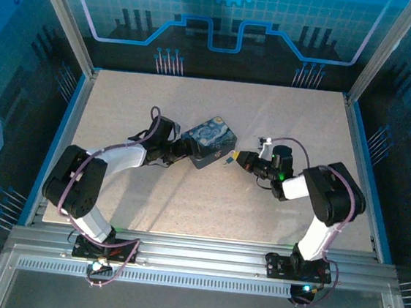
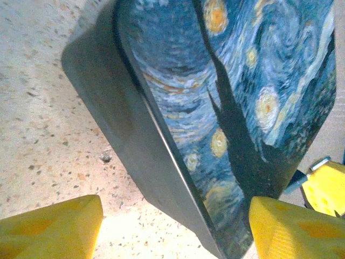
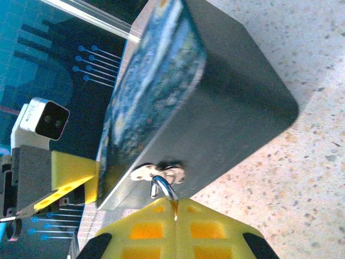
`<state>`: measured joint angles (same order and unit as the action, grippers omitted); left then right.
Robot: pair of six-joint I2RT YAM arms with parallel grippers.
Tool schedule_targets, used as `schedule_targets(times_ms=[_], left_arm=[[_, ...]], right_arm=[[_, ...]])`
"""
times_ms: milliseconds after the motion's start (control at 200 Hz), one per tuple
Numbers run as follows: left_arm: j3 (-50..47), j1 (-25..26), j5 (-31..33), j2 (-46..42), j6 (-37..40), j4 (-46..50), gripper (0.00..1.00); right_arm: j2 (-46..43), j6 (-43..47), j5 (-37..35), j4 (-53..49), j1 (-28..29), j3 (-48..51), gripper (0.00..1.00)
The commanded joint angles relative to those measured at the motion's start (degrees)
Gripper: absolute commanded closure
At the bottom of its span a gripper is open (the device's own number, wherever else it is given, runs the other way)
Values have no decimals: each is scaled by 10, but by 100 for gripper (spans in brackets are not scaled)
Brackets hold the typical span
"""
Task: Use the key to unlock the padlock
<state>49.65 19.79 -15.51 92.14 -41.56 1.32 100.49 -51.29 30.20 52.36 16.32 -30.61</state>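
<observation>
Just off the clasp [image 3: 144, 171] at the box's [image 1: 209, 140] 4 o'clock corner, the padlock [image 3: 161, 189] looks unlocked, pinched by the right fingers [image 3: 145, 229], while the left fingers [image 2: 48, 229] spread around the box; unlocking is done.

Black-and-white left arm [image 1: 120, 161] and right arm [image 1: 320, 236], purplish cables [image 1: 293, 140], yellow pincer fingers [image 2: 51, 229]
</observation>
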Motion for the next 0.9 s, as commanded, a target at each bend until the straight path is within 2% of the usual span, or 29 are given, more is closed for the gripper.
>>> schedule_targets(times_ms=[0, 210, 340, 615, 895], left_arm=[[-8, -10, 25, -52, 28, 32, 23], [-34, -25, 66, -145, 55, 39, 10], [-54, -27, 116, -211, 80, 41, 2], [-104, -32, 197, -338, 115, 34, 1], [-146, -36, 253, -416, 131, 26, 1]], right_arm=[[-69, 83, -4, -126, -8, 2, 98], [-180, 170, 3, -330, -8, -12, 97], [-239, 224, 2, -462, -4, -33, 97], [-309, 301, -14, -682, 2, -92, 97], [-298, 308, -19, -765, 6, -103, 97]])
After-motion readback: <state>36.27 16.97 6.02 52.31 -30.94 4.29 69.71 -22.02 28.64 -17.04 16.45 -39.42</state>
